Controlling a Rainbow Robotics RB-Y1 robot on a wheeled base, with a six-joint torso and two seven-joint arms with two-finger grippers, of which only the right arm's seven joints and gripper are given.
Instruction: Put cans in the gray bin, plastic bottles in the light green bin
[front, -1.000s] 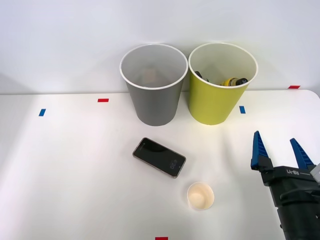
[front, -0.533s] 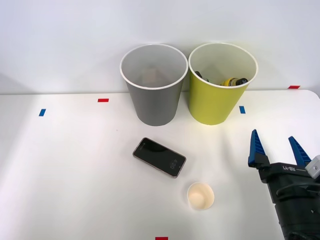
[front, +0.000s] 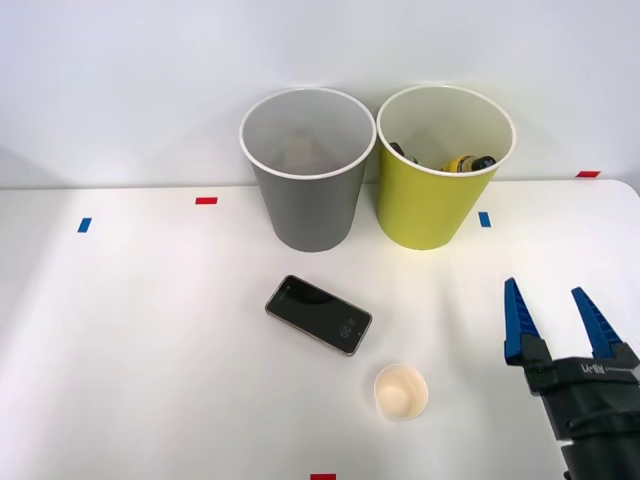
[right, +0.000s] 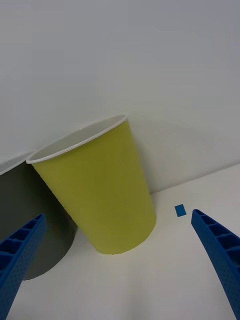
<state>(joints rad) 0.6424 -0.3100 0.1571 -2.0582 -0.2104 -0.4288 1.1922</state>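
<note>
sorting looks close to finished, as we read it. our right tool (front: 558, 318) hovers over the tabletop (front: 130, 330) with its blue fingers (right: 220, 250) spread apart and nothing between them. the gray bin (front: 307, 165) and the light green bin (front: 444, 165) stand side by side at the back (the green one holds dark and yellow items). we see no can on the tabletop, just a phone (front: 318, 314) and a paper cup (front: 401, 391), neither for sorting. next we'd judge whether anything remains.
</note>
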